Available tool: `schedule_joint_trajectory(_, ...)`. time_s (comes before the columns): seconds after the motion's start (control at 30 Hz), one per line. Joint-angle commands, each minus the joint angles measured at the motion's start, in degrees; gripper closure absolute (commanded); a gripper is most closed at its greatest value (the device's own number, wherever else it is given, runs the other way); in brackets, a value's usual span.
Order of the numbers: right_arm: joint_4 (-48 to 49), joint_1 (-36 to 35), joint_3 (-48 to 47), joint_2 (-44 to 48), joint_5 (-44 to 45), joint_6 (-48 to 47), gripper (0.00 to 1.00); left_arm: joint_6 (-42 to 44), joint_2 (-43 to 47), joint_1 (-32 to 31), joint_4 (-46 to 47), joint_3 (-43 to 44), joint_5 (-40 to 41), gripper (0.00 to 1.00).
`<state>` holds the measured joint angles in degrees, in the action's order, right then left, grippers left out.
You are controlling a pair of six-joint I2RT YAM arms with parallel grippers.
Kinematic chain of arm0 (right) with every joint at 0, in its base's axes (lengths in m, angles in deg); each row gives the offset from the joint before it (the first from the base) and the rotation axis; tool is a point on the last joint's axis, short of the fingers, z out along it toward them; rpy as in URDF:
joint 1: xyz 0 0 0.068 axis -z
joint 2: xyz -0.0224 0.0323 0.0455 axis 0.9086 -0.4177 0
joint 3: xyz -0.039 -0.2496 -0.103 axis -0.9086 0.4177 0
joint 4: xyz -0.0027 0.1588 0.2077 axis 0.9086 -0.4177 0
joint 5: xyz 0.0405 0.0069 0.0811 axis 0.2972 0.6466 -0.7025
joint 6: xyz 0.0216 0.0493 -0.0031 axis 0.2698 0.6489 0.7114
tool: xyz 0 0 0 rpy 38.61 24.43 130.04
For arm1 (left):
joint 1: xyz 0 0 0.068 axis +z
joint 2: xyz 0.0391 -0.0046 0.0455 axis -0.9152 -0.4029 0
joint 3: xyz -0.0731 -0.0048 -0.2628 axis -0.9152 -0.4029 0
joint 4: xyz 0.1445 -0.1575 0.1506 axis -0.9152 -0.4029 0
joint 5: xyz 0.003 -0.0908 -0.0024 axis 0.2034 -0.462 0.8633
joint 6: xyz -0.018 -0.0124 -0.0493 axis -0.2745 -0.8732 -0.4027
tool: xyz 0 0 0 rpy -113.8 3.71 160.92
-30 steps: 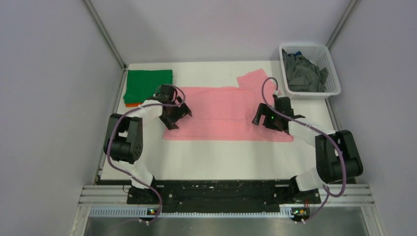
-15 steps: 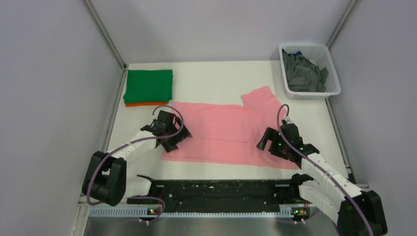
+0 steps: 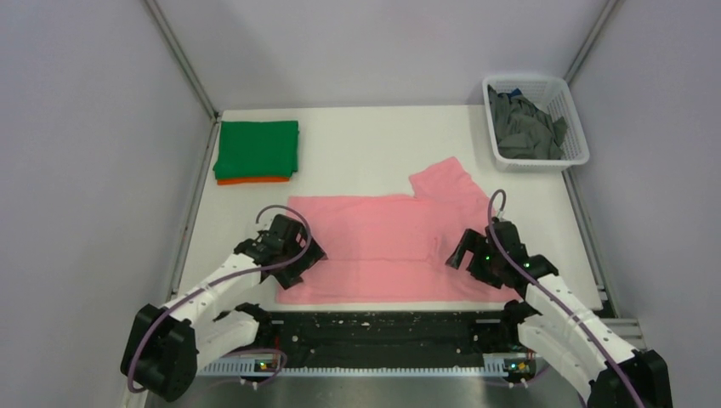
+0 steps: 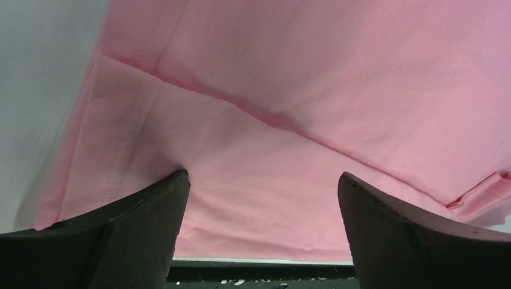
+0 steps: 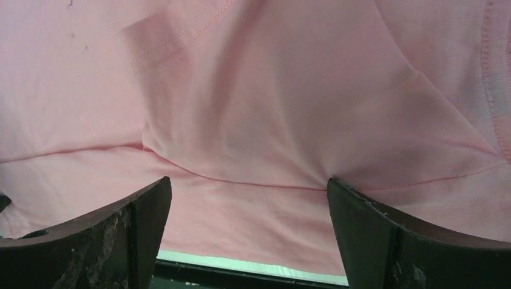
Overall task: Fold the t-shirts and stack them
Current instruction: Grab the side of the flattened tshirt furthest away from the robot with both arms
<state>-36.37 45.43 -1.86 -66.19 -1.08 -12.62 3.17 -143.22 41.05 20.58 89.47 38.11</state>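
One soft pink t-shirt (image 3: pixel 383 246) — a creased, stitched-hem rectangle — lies flat.

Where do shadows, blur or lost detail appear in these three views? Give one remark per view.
Top external view: even soft light, sharp throughout, hardly any shadow on the pink t-shirt. Left wrist view: seams crisp, left pincer nearly black, its detail lost. Right wrist view: stitching crisp, slight shade beside the right pincer.
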Motion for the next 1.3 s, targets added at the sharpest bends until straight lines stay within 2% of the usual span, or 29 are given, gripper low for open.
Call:
schedule_joint_trajectory(0.0, -1.9, -0.6, -1.3, 1.9, 1.3, 0.5, 0.01, -0.7, 0.2, -0.2, -7.1, -2.1, 1.7, 0.01)
schedule_joint_trajectory(0.2, -2.7, -0.7, -3.0, 4.1, 1.9, 0.5, 0.01, 0.0, 1.8, -0.4, -7.7, 0.5, 3.5, 0.01)
schedule_joint_trajectory(0.33, -1.6, -0.7, -6.9, 5.1, 3.7, -1.6, 0.01, 3.3, 1.0, -0.3, -11.6, 8.5, 8.2, 0.01)
schedule_joint_trajectory(0.5, 0.9, -0.7, -12.0, 5.7, 7.6, -6.8, 0.01, 9.9, -3.6, 0.8, -10.4, 18.0, 15.0, 0.01)
schedule_joint_trajectory(0.63, 3.2, -0.6, -12.2, 6.5, 9.9, -9.2, 0.01, 14.9, -10.9, 5.8, -6.5, 23.6, 16.8, 0.01)
schedule_joint_trajectory(0.77, 7.3, -0.6, -10.2, 7.3, 9.7, -10.7, 0.01, 17.0, -20.1, 10.1, -3.1, 29.3, 17.4, 0.12)
schedule_joint_trajectory(0.93, 9.1, -0.7, -9.5, 6.7, 12.1, -12.9, 0.01, 19.3, -30.1, 14.0, -0.9, 36.5, 20.6, 0.2)
schedule_joint_trajectory(1.07, 9.1, -0.7, -8.9, 6.3, 14.7, -13.9, 0.01, 19.2, -38.0, 14.8, -2.1, 42.6, 23.7, 0.26)
schedule_joint_trajectory(1.27, 9.7, -0.7, -8.1, 6.3, 16.0, -14.5, 0.01, 19.2, -45.3, 15.3, -1.0, 46.8, 24.3, 0.36)
